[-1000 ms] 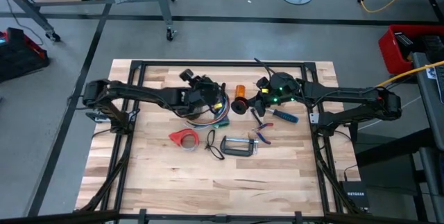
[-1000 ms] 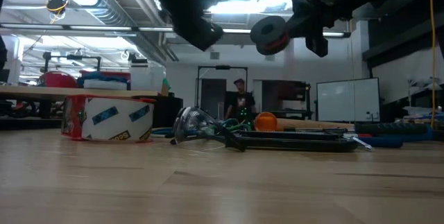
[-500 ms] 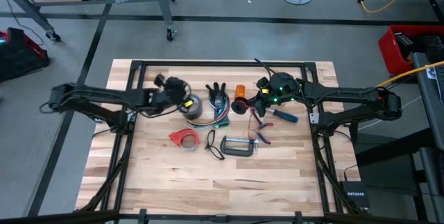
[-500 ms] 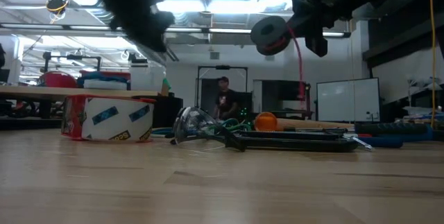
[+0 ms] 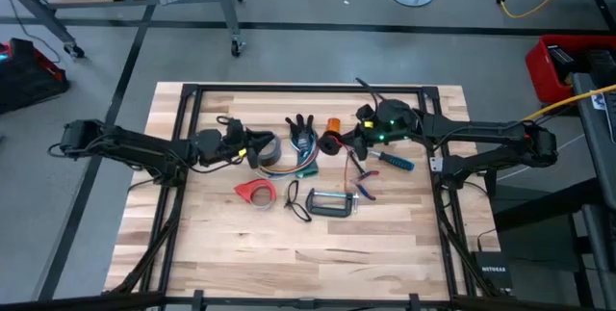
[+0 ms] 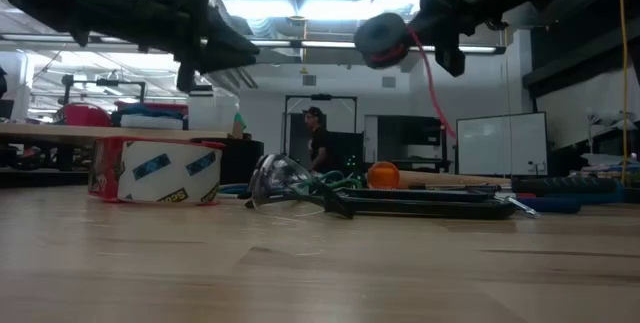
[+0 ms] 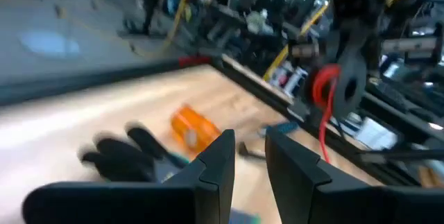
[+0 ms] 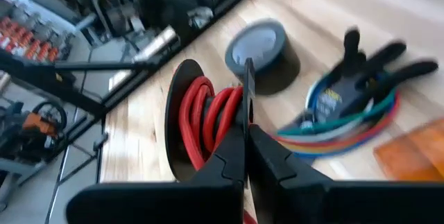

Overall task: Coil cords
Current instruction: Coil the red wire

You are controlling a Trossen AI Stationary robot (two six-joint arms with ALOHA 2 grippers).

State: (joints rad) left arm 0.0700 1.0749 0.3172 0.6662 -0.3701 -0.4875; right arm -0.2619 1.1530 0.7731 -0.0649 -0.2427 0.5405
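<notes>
The cords [image 5: 298, 154], a bunch of coloured wires with a black-fingered glove among them, lie on the table's middle; no gripper touches them. They also show in the right wrist view [image 8: 347, 116]. My left gripper [image 5: 252, 145] stands open just left of them, beside a grey tape roll [image 5: 269, 147]; nothing lies between its fingers [image 7: 250, 158]. My right gripper [image 5: 348, 141] is shut on a black spool of red wire [image 8: 201, 123], up in the air right of the cords. My right gripper pinches the rim of one black flange [image 8: 245, 92] of the spool between its two fingers. The spool hangs clear of the table [image 6: 385, 41], its axis about level. A loose red wire end [image 6: 435, 83] hangs slack below it.
An orange part [image 5: 332, 125] lies just behind the spool. Nearer the front lie a red tape dispenser [image 5: 255, 192], a black loop [image 5: 296, 201], a C-clamp [image 5: 330, 203], pliers [image 5: 364, 188] and a blue-handled tool [image 5: 395, 162]. A person [image 6: 315, 138] stands in the room beyond.
My left gripper has drawn back from above the cords toward the table's left edge, sinking and rolling as it went; the cords now lie uncovered on the table. My right gripper has kept the spool in place, and a red wire end now hangs below it.
</notes>
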